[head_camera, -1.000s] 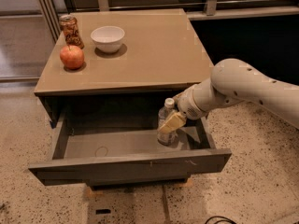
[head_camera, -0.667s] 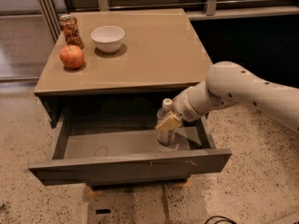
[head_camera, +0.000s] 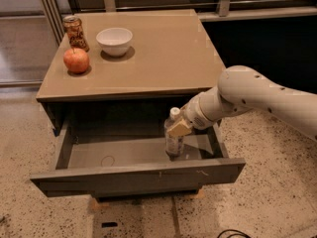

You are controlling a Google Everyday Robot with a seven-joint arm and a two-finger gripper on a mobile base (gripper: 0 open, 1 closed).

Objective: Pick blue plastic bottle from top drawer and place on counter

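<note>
The blue plastic bottle, clear with a white cap, stands upright in the right part of the open top drawer. My gripper reaches in from the right. It is closing on the bottle's upper body, and a tan finger lies across the front of the bottle. The bottle's base is at the drawer floor. The tan counter lies above and behind the drawer.
On the counter's back left stand a reddish-brown patterned can, a red apple and a white bowl. My white arm spans the drawer's right side. The floor around the cabinet is speckled.
My arm and gripper have shifted slightly left, and the bottle has moved a little left with them inside the drawer.
</note>
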